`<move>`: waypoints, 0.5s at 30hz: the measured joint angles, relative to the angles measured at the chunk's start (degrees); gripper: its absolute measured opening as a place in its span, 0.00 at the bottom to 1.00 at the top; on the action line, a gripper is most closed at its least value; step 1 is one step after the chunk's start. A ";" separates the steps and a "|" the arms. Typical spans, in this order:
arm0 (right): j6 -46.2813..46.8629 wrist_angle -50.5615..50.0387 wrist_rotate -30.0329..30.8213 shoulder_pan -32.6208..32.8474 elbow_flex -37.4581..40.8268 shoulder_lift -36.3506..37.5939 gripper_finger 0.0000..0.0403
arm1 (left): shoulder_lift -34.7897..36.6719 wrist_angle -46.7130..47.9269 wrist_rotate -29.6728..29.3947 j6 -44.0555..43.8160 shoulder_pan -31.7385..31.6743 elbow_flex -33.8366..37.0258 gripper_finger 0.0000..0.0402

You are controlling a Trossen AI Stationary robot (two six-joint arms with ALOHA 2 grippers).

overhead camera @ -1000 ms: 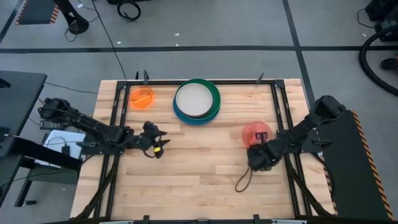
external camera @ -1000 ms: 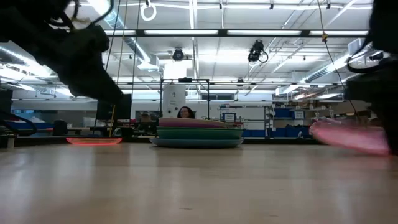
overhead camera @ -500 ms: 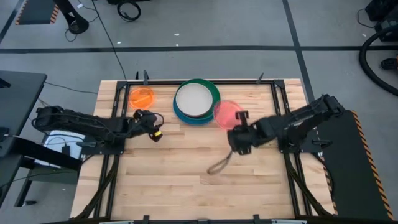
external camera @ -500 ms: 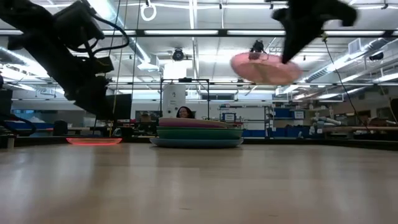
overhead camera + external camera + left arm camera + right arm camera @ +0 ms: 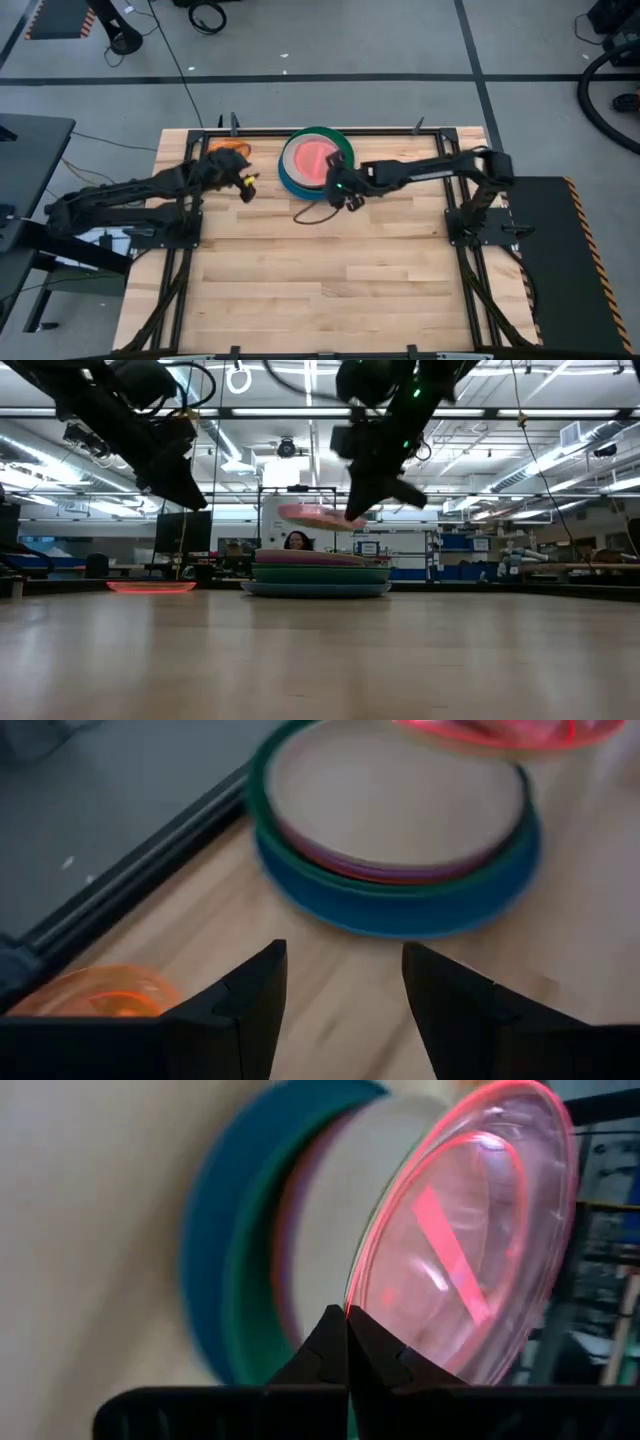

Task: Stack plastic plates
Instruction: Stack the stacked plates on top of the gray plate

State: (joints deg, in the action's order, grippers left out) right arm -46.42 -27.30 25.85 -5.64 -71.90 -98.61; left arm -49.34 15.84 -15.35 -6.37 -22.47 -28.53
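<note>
Right hand (image 5: 338,187) pinches the pink plate (image 5: 314,156) by its rim at four to five o'clock above the stack (image 5: 345,150); released tilted, it could slide off onto the tabletop (image 5: 320,270).

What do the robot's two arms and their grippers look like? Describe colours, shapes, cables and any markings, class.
Both arms are dark, slender and jointed. The left gripper has two black, wedge-shaped fingers, and a small yellow marking shows near it from above. The right gripper has black fingers tapering to thin tips, a green light glowing on its wrist, and a dark cable loop dangling beneath it.
</note>
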 joint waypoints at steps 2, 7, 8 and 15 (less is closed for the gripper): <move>-3.55 3.93 0.25 -1.76 0.00 -2.52 0.00 | -0.13 0.70 2.64 2.17 -5.20 -0.84 0.51; -5.19 5.21 -0.64 -5.15 -3.32 -7.39 0.00 | -2.00 -0.76 13.05 9.91 -18.85 -2.79 0.51; -5.68 5.24 -1.24 -5.74 -4.05 -8.12 0.00 | -2.72 -1.60 14.84 10.67 -21.34 -3.13 0.51; -7.58 2.69 -4.09 -8.06 -8.05 -13.06 0.01 | -9.14 -4.33 20.12 9.81 -29.11 -3.61 0.51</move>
State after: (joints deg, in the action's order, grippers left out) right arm -54.00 -24.61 21.76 -13.69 -79.94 -111.67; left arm -58.48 11.51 4.77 3.44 -51.59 -32.14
